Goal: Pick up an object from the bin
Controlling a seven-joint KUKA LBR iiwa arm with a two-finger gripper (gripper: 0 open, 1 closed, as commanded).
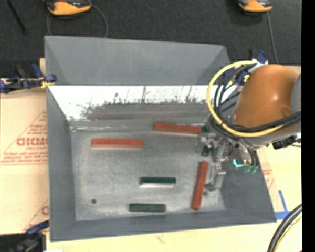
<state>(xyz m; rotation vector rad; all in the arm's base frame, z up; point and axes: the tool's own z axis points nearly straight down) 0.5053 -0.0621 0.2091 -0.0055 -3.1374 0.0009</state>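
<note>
My gripper (218, 160) is low over the right side of the bin floor, under the orange wrist cover. A red stick (199, 187) lies nearly upright just left of it, with its top end right beside the gripper; whether they touch is unclear. A second red stick (176, 128) lies flat along the back wall, and its right end runs under the gripper's metal parts.
A third red stick (117, 143) lies flat at the back left of the floor. Two dark green sticks lie flat, one at the centre (157, 181) and one near the front wall (147, 207). The bin's right wall slopes close behind the gripper.
</note>
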